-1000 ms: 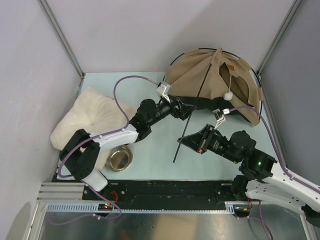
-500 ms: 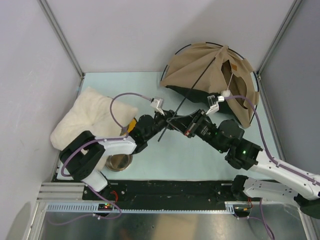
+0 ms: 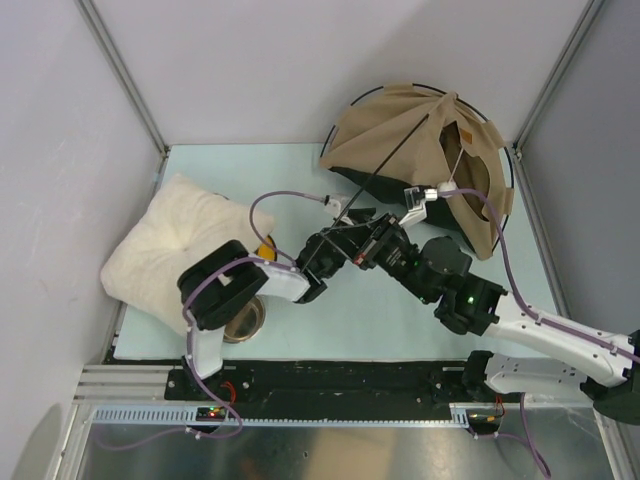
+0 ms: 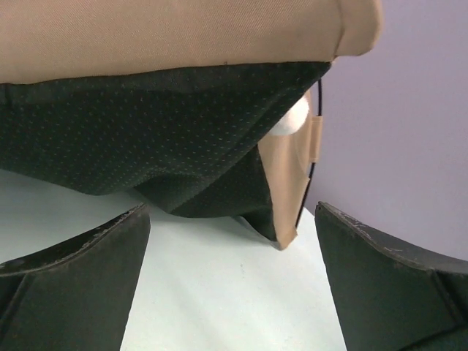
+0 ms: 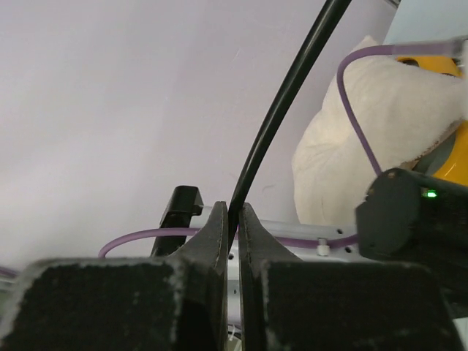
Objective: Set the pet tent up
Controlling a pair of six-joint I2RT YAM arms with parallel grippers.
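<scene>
My right claw is clamped shut on the thin black pole of the tan fabric pet tent, which rests on the pale green bench just ahead of my left claw, jaws wide apart, gripping nothing.

The left gripper points forward, its jaws spread wide and empty. The right gripper pinches its jaws tight on a thin black pole. Both forearms reach inward, the wrists nearly meeting over mid-worktop.
</scene>
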